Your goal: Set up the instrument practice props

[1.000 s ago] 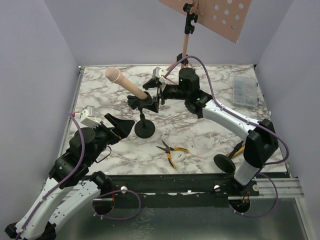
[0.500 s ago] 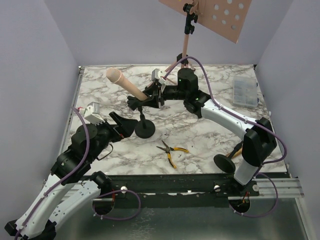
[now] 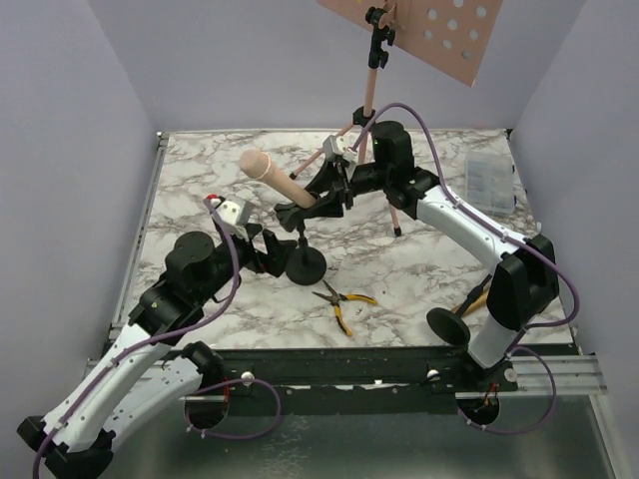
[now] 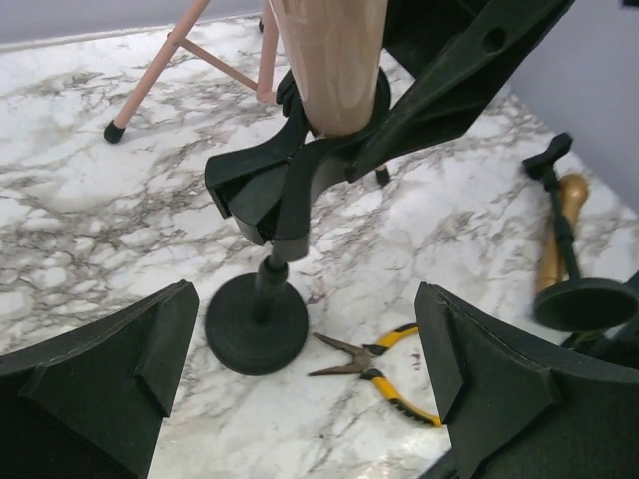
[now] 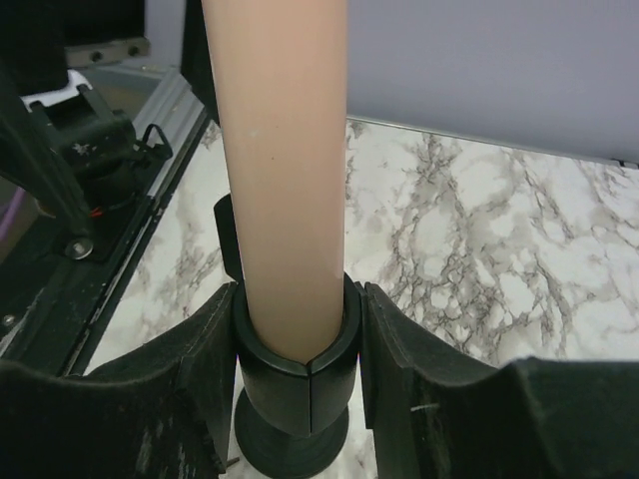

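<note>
A pink microphone [image 3: 270,172] sits tilted in the clip of a black round-based holder [image 3: 306,265] at mid-table. My right gripper [image 3: 324,195] is shut on that clip; in the right wrist view its fingers [image 5: 200,369] press both sides of the clip [image 5: 295,374] under the microphone [image 5: 285,150]. My left gripper [image 3: 272,251] stands open just left of the holder's base [image 4: 257,324], nothing between its jaws. The pink music rack [image 3: 439,30] stands at the back. A second holder [image 3: 448,325] lies at the near right with a gold microphone [image 3: 477,296].
Yellow-handled pliers [image 3: 344,302] lie just in front of the holder's base, also in the left wrist view [image 4: 389,374]. A clear compartment box [image 3: 489,185] rests at the right edge. The rack's tripod legs [image 4: 160,60] spread behind the holder.
My right gripper closed on the holder's clip and carried holder and microphone a little right. My left arm reached forward and right toward the holder's base, still open.
</note>
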`<action>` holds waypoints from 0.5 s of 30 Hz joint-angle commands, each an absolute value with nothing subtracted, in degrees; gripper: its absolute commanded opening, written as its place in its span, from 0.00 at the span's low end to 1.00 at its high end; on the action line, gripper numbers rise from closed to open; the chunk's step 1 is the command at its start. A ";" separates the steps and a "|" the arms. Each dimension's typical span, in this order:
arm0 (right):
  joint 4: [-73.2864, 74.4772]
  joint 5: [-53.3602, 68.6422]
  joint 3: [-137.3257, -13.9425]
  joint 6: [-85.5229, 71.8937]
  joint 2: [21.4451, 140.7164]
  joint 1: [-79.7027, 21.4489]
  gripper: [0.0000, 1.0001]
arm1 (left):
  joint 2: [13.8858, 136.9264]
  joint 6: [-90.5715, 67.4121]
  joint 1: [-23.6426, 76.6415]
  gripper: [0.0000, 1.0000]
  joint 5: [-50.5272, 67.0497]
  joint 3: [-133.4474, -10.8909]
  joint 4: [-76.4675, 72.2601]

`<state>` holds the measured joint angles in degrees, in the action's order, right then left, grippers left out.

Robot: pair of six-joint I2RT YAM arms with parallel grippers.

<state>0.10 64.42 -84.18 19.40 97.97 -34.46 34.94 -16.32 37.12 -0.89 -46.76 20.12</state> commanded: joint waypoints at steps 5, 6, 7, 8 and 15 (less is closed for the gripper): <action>9.38 74.47 -91.05 22.32 99.69 -34.01 0.00 | 44.13 -0.28 36.93 0.99 3.76 -41.57 5.71; 9.81 74.86 -91.28 22.41 99.76 -33.92 0.00 | 45.84 -0.26 36.86 0.99 3.25 -42.00 5.53; 10.59 75.12 -91.63 22.71 99.80 -33.88 0.00 | 46.81 1.44 36.60 0.99 3.71 -42.37 5.54; 11.22 75.22 -91.77 23.12 99.67 -33.84 0.00 | 47.39 1.73 36.13 0.99 5.31 -42.47 4.81; 10.82 75.06 -91.05 23.30 98.26 -33.66 0.00 | 47.96 -0.48 28.86 0.91 20.73 -39.23 -6.79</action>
